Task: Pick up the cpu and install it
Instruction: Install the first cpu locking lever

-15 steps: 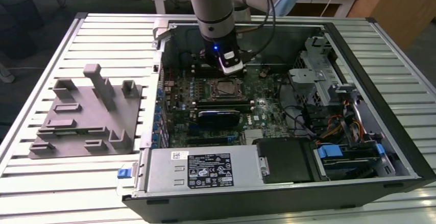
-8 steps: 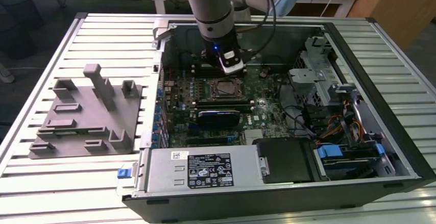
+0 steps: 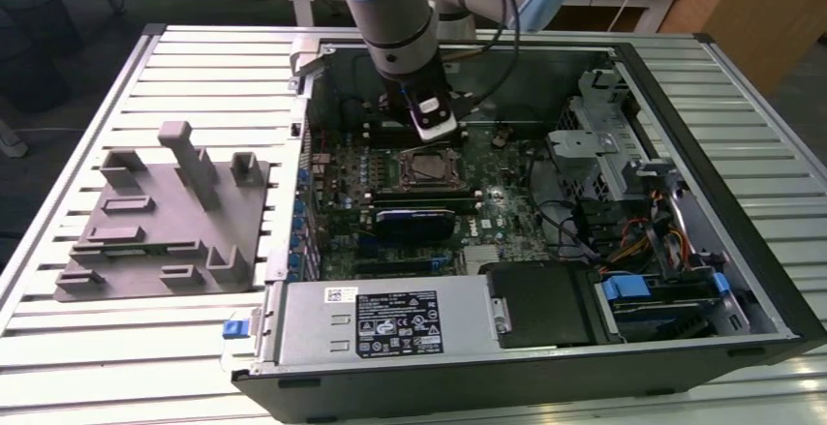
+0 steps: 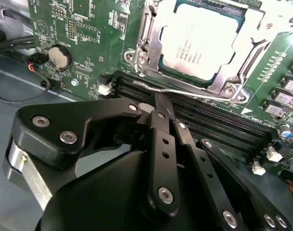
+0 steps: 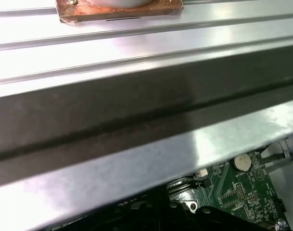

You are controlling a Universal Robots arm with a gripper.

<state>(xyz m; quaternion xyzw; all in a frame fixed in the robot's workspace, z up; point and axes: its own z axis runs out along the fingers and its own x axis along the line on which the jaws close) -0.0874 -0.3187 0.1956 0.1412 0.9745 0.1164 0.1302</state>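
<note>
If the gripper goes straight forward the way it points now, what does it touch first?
Probably the thin metal lever at the socket's edge; the gripper tip is right at it, shut. The cpu lies beyond. Depth is uncertain.

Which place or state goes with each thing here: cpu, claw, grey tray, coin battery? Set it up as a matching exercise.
1 cpu
2 claw
3 grey tray
4 coin battery

a on the slatted table, outside the case
b seated in the socket
c shut, beside the lever
d on the green board

Pairs: 1-b, 2-c, 3-a, 4-d.
</note>
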